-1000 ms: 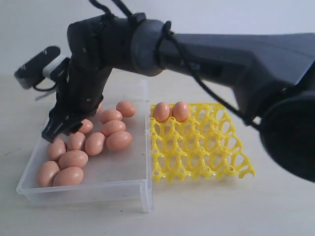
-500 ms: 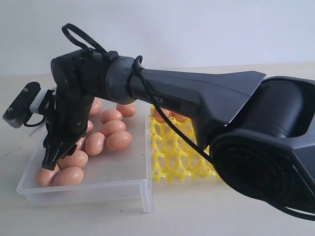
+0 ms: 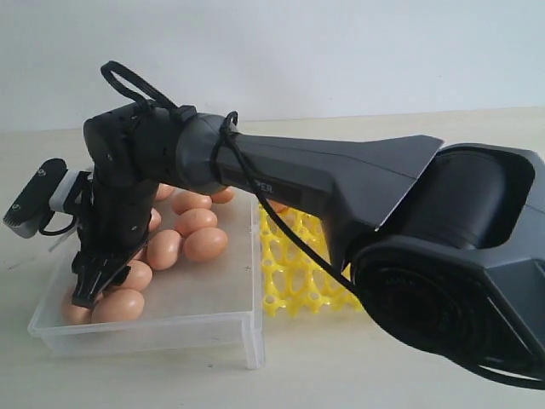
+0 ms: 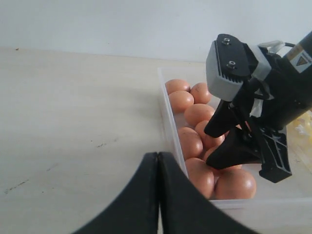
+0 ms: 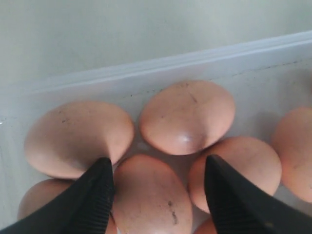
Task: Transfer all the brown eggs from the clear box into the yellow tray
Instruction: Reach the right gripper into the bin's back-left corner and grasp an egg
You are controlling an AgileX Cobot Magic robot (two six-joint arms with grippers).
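My right gripper [image 5: 157,162] hangs spread wide inside the clear box [image 3: 162,328], its ribbed black fingers [image 5: 95,195] on either side of one of the brown eggs [image 3: 204,243]. I cannot tell whether they touch it. The eggs are smooth, matte ovals lying clustered on the box's transparent floor, within its low walls. The yellow tray [image 3: 294,277], an open plastic lattice, sits just beside the box, partly behind my arm. My left gripper [image 4: 158,158] is pressed together, empty, over the pale table [image 4: 73,122].
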